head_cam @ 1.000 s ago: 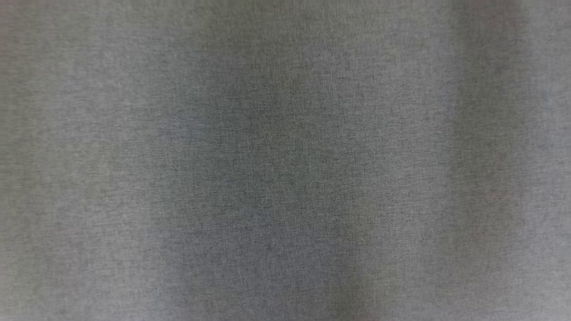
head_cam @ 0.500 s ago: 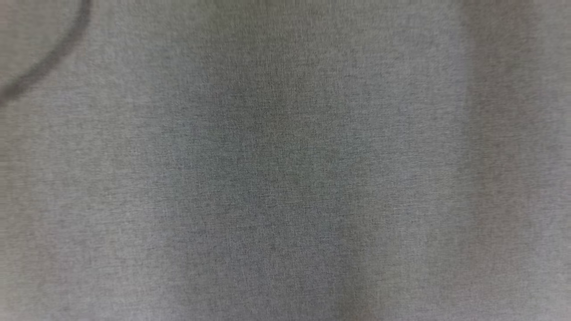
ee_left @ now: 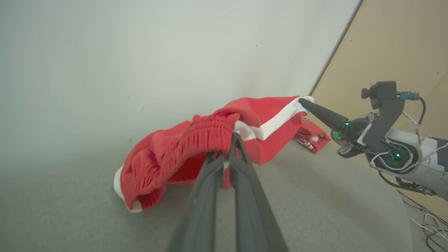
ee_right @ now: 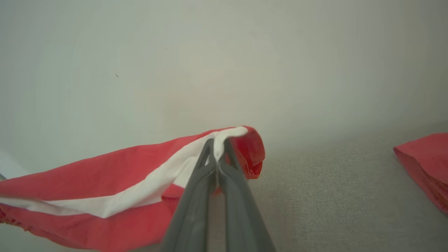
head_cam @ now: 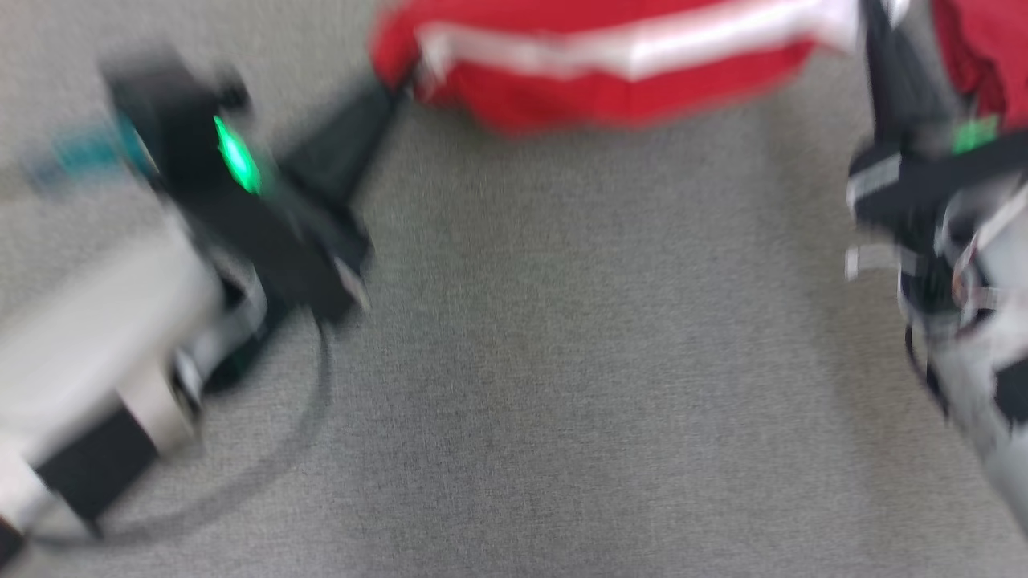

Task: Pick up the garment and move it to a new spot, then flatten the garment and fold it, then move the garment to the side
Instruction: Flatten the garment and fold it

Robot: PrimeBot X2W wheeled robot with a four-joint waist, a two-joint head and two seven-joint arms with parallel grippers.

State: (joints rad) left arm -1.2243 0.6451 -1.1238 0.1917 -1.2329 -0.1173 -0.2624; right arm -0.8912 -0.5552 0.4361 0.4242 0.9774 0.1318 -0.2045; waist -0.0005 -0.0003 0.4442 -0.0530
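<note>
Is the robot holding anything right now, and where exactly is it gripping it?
Yes, a red garment with a white stripe. The left gripper pinches its gathered elastic band; the right gripper pinches the white stripe at the far end.

Left tool (ee_left: 224, 147) with long dark grey fingers (ee_left: 204, 199), pale forearm (head_cam: 88, 321), green light (head_cam: 237, 156), black cable (head_cam: 325, 377)

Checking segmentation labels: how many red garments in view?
2. The striped red garment is held between left gripper and right gripper; a second red garment lies on the grey surface, partly out of frame.
</note>
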